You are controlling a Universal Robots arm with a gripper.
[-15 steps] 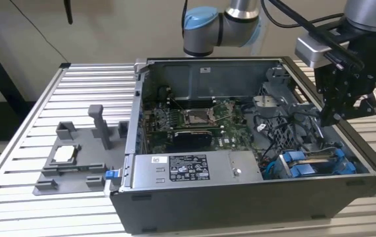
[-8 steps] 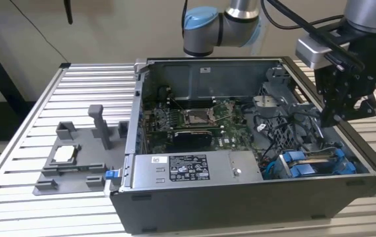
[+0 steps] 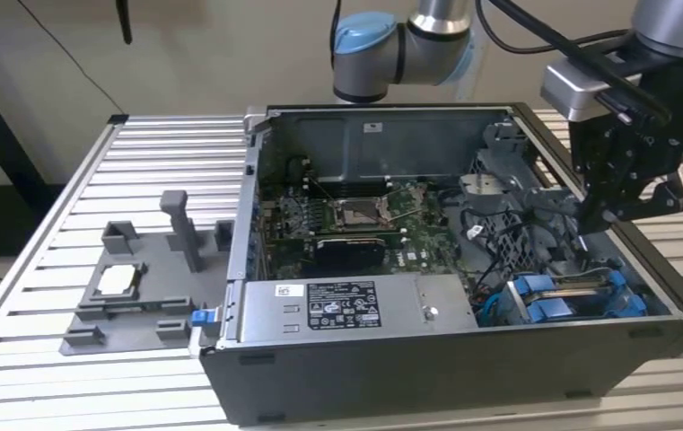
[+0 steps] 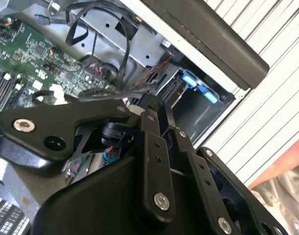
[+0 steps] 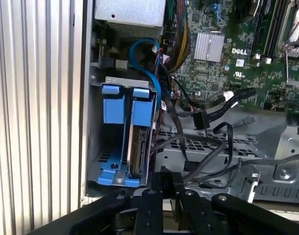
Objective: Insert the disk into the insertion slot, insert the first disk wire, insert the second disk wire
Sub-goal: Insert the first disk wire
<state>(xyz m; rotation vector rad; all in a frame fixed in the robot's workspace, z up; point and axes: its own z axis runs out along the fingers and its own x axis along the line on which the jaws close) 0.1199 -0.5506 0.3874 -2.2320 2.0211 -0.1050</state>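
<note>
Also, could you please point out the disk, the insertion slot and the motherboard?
disk (image 5: 138, 152): first wrist view, on its exposed edge inside the blue carrier.
insertion slot (image 5: 125, 81): first wrist view, on the grey metal rim by the blue tabs.
motherboard (image 3: 423, 215): exterior view, on the green board beside the socket.

A plain beige wall (image 3: 222, 45) stands behind a ribbed aluminium table (image 3: 173, 144), evenly lit.

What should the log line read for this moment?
disk: in insertion slot | end effector: over open case, just above loose black cables beside slot | cable hookup to disk: cannot tell
</note>
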